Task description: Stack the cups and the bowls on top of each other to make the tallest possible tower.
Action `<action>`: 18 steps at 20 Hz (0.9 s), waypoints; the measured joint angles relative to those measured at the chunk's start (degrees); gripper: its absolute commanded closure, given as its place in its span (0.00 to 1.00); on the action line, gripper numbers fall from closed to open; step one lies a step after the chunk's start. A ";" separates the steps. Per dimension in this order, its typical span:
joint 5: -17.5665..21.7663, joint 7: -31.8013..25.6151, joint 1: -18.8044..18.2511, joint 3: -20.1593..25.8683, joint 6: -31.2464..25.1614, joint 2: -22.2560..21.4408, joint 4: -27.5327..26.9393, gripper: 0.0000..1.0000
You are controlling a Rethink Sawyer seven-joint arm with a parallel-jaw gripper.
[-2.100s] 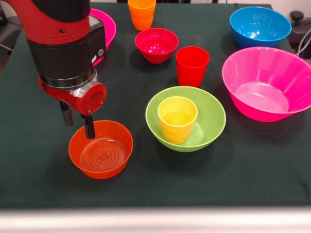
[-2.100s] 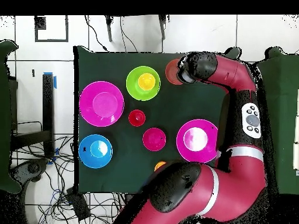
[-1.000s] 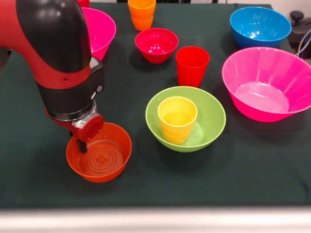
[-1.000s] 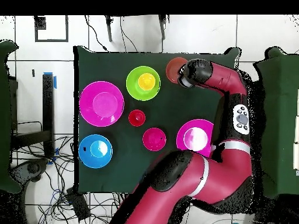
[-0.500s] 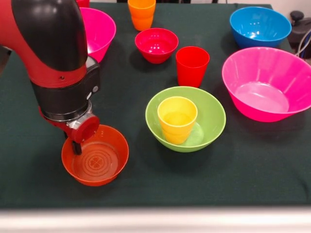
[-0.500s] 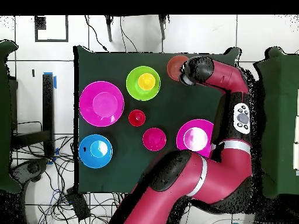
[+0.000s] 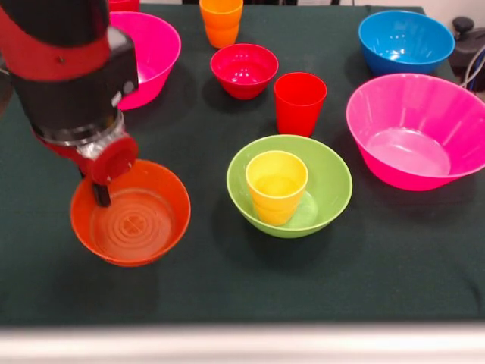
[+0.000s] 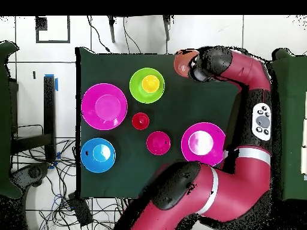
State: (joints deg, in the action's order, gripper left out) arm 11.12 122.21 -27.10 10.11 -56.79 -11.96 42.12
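orange bowl (image 7: 130, 221) hangs lifted, gripper (image 7: 98, 193) clamped on its rim; wrist hides the fingers' tops.

Yellow cup (image 7: 276, 185) upright inside lime-green bowl (image 7: 330, 182), orange bowl (image 7: 130, 223) tilted

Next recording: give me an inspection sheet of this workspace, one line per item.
Surface: table under dark green cloth.
Job's things: yellow cup upright in lime-green bowl; orange bowl at the gripper; red cup, orange cup, crimson bowl, blue bowl, two pink bowls standing apart.
Clutter: nothing seen.
Grippers: gripper shut on the orange bowl's rim.
Cables: tangle on floor.
Surroundings: tiled floor.
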 measured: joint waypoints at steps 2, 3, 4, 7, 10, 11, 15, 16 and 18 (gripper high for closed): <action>-0.26 0.00 -0.03 -0.01 -0.95 -1.48 0.50 1.00; -0.42 0.00 -0.05 -0.01 -1.48 -2.50 0.81 1.00; -0.59 0.00 -0.07 -0.01 -1.99 -3.68 1.14 1.00; -1.15 0.00 -0.09 -0.01 -2.76 -6.24 1.78 1.00; -2.07 0.00 -0.09 0.02 -3.06 -9.02 2.56 1.00; -2.26 0.00 -0.09 0.02 -3.07 -9.61 2.78 1.00; -3.26 0.00 -0.14 0.14 -3.07 -11.79 3.95 1.00; -3.73 0.00 -0.20 0.26 -3.08 -12.19 4.36 1.00; -4.50 0.00 -0.25 0.46 -3.07 -12.66 4.96 1.00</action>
State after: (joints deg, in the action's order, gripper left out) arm 6.63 122.21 -27.35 10.57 -59.86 -24.62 47.08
